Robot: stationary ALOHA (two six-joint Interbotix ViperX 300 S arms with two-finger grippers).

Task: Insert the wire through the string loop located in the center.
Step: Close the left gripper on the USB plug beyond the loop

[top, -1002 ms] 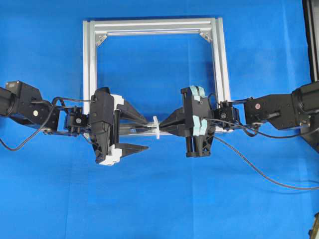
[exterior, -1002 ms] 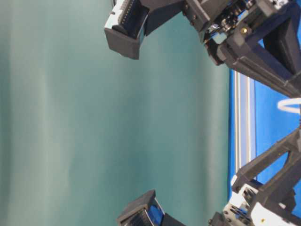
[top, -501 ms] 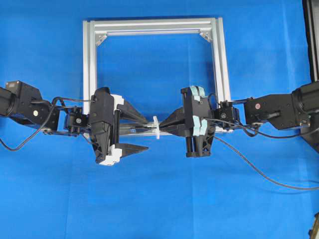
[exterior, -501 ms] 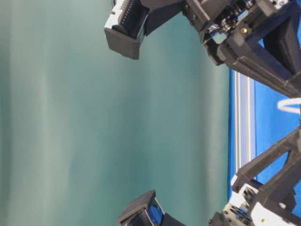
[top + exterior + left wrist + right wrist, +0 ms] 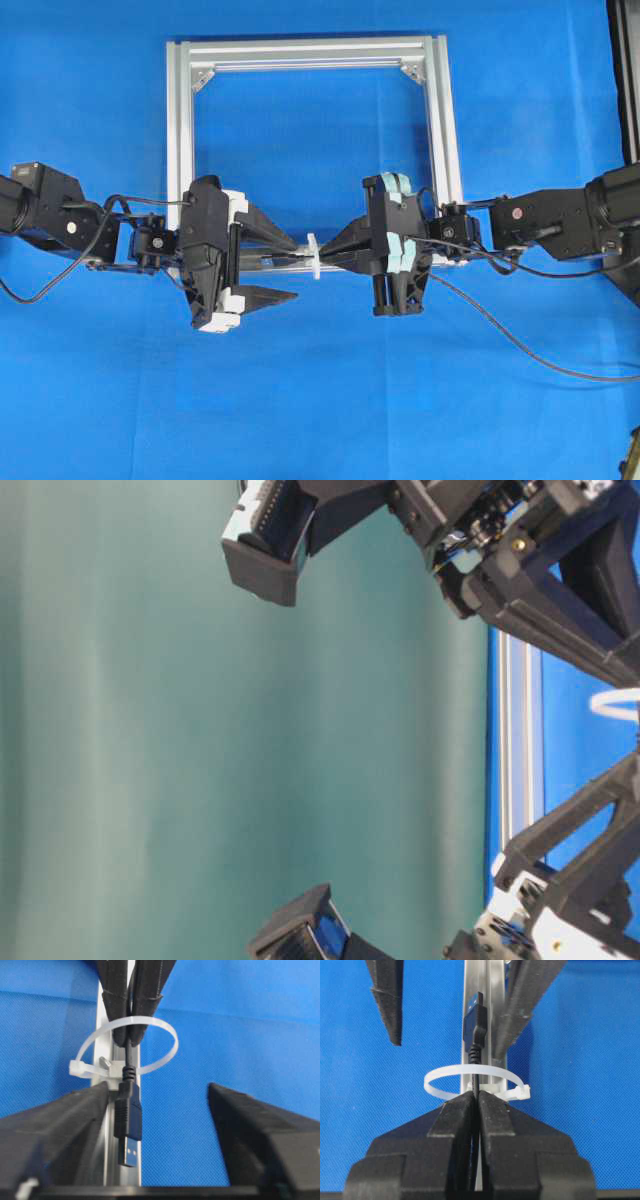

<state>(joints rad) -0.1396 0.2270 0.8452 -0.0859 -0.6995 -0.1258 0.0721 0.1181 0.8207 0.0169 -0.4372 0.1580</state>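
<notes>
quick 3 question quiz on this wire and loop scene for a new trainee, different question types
1. True or false: the plug of the wire has already passed through the string loop.
2. Which gripper is clamped on the wire? A) left gripper B) right gripper C) both
3. Fill in: the string loop sits on a bar of the silver ____.

Key
1. True. In the left wrist view the plug hangs on the near side of the loop, with the cable running back through it.
2. B. Its jaws are shut on the cable just behind the loop; the left gripper's jaws stand apart on either side of the plug.
3. frame.
</notes>
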